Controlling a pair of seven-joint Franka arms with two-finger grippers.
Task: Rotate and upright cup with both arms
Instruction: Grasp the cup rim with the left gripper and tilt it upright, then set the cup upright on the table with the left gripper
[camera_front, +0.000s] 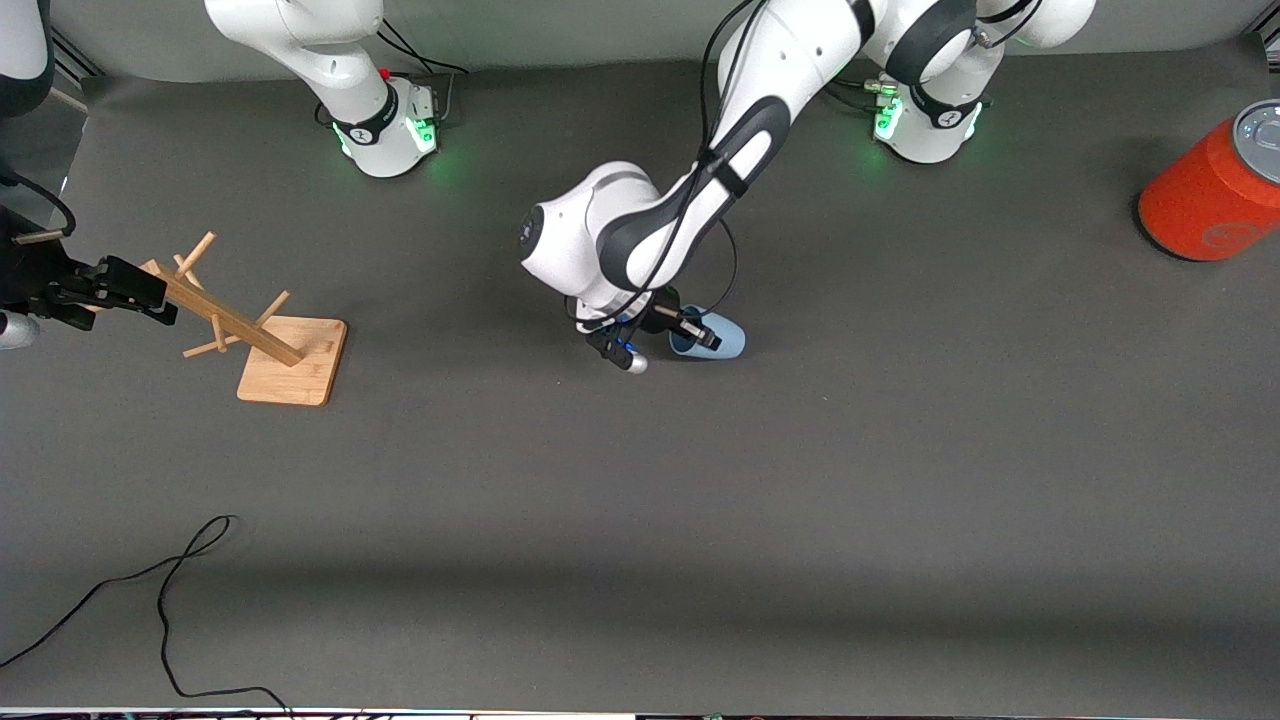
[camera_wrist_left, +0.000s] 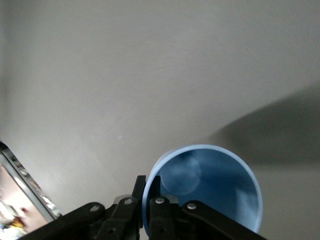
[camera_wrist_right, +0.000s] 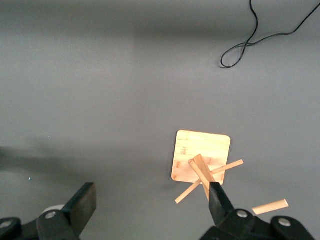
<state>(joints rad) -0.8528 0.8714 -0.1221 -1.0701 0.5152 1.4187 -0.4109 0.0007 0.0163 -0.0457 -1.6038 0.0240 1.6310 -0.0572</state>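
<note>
The right pincer (camera_front: 150, 298) hangs up in the air at the right arm's end of the desk (camera_front: 900, 500), just over the top of a wooden rack (camera_front: 265, 340) with pegs sticking out. Its two black fingers (camera_wrist_right: 82, 205) are wide apart and hold nothing. This arm waits. The rack stands on a square wooden base. A thin black cable (camera_front: 170, 590) lies in a loop on the desk, nearer to the front camera than the rack.

In the middle of the desk the left arm bends down low. The left pincer (camera_front: 690, 330) is clamped on the rim of the cup (camera_front: 718, 337), with one finger (camera_wrist_left: 159, 212) inside the cup's mouth and one outside. The small light-blue cup is held tilted above the desk.

At the left arm's end of the desk stands a big orange can (camera_front: 1205, 195) with a grey top
</note>
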